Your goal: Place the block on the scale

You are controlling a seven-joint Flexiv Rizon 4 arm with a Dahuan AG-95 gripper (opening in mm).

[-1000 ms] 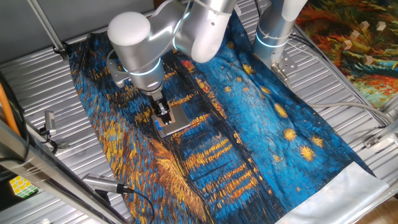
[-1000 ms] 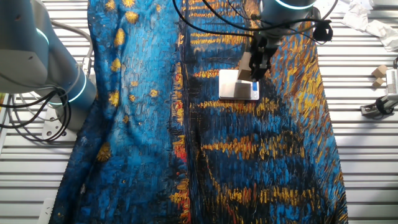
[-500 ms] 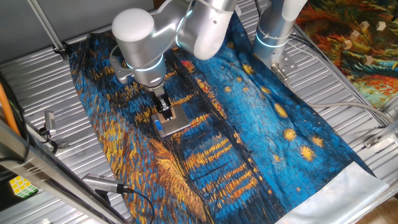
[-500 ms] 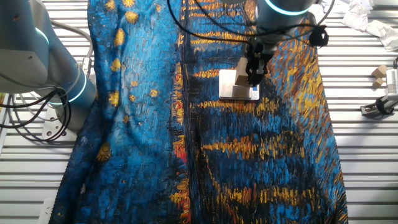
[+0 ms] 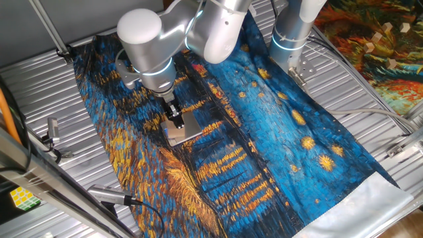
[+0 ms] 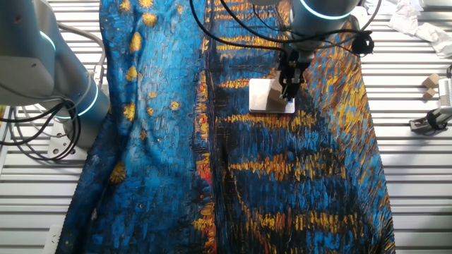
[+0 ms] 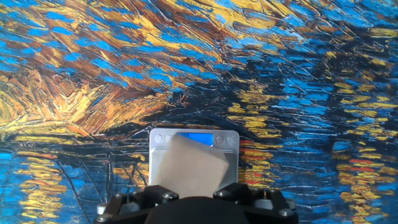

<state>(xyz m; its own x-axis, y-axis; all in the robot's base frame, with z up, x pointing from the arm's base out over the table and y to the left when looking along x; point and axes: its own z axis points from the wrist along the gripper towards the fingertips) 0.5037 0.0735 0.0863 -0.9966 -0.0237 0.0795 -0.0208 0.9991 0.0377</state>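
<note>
The silver-grey scale (image 7: 231, 168) lies on the painted cloth, its blue display (image 7: 198, 139) at the far end in the hand view. The tan block (image 7: 189, 167) is tilted over the scale's platform and covers part of the display. The gripper's fingertips show at the bottom of the frame there. In one fixed view the gripper (image 5: 176, 121) stands straight down on the scale (image 5: 192, 124), with the block (image 5: 174, 136) under it at the near end. In the other fixed view the gripper (image 6: 288, 87) is over the scale (image 6: 262, 95). The gripper appears shut on the block.
The blue and orange painted cloth (image 5: 277, 139) covers the slatted metal table (image 5: 39, 86). A second arm's base (image 6: 67, 81) stands at the cloth's edge. A multicoloured puzzle cube (image 5: 21, 197) lies off the cloth. Small wooden pieces (image 6: 429, 83) sit beside it.
The gripper has shifted a little along the scale with the block. The block now hides the blue display in one fixed view.
</note>
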